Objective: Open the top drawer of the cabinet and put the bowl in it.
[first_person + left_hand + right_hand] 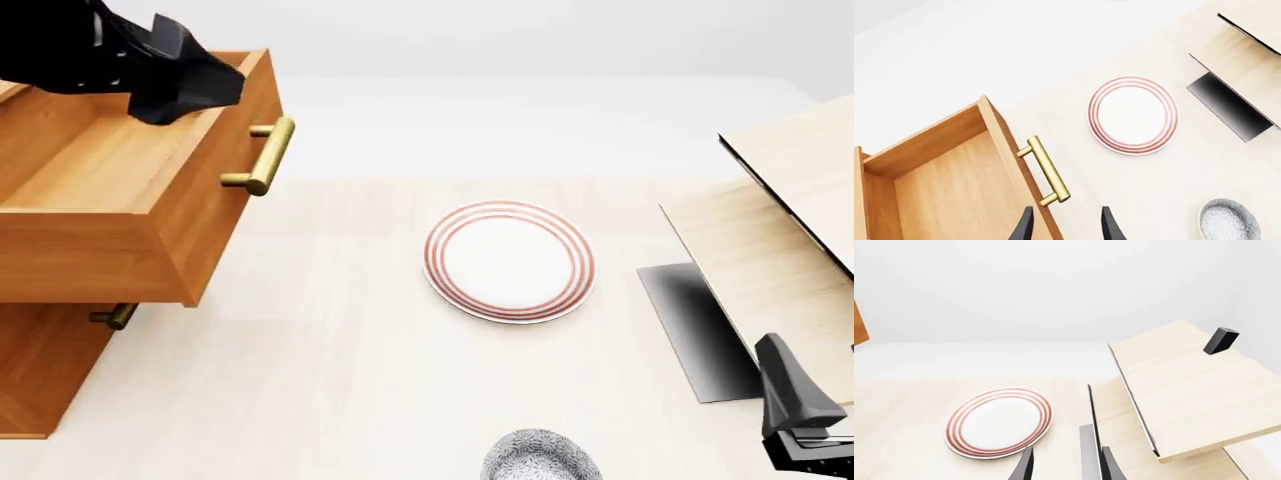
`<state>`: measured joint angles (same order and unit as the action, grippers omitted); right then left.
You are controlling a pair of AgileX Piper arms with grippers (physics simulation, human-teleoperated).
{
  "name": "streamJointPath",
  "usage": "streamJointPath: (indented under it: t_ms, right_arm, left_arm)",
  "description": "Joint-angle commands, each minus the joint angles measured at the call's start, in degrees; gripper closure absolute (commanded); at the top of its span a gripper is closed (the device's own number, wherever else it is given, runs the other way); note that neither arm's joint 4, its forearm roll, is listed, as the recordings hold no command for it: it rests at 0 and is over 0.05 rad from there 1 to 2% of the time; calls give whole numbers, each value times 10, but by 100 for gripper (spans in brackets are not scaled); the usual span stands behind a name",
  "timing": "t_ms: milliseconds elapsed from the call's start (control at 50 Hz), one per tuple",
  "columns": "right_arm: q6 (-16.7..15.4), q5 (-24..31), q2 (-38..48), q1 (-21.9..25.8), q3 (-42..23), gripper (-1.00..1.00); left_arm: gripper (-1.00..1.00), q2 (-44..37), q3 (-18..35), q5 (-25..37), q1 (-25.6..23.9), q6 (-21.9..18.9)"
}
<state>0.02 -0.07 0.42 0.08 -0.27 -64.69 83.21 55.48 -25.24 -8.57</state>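
The orange-brown cabinet (40,370) stands at the left. Its top drawer (107,190) is pulled out, showing a bare wood interior (954,195) and a brass bar handle (263,155). My left gripper (1066,227) is open and empty, above the drawer's front edge, with the handle (1047,170) just ahead of its fingers. The speckled bowl (538,458) sits upright on the table at the near edge; it also shows in the left wrist view (1229,220). My right gripper (1067,467) is open and empty at the near right, apart from the bowl.
A white plate with red rings (509,260) lies in the middle of the table. A pale light-wood panel structure (774,240) stands at the right, close to my right arm (798,415). A lower drawer's handle (114,317) shows under the open drawer.
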Motion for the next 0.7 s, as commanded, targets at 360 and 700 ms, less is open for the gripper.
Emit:
streamJointPath:
  t_ms: [360, 700]
  right_arm:
    - [0, 0, -1, 0, 0, -100]
    - [0, 0, -1, 0, 0, -100]
  left_arm:
    - [-100, 54, -94, -58, -94, -20]
    - [-100, 22, -157, -154, -183, 36]
